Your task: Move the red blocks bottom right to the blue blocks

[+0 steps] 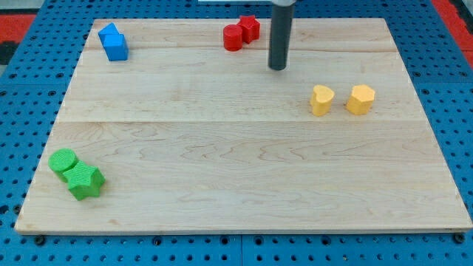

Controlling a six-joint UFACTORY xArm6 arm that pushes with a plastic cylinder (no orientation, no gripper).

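Observation:
Two red blocks sit touching near the view's top centre: a red cylinder (233, 38) and a red star-like block (250, 28) just right of it. Two blue blocks (114, 42) sit pressed together at the view's top left; their shapes are hard to tell apart. My tip (278, 68) is the lower end of the dark rod and stands right of and slightly below the red blocks, apart from them by a small gap. It is far to the right of the blue blocks.
The wooden board (236, 170) lies on a blue pegboard. A yellow heart-like block (321, 100) and a yellow hexagon-like block (361, 99) sit at the right. A green cylinder (63, 160) and a green star (86, 181) touch at the bottom left.

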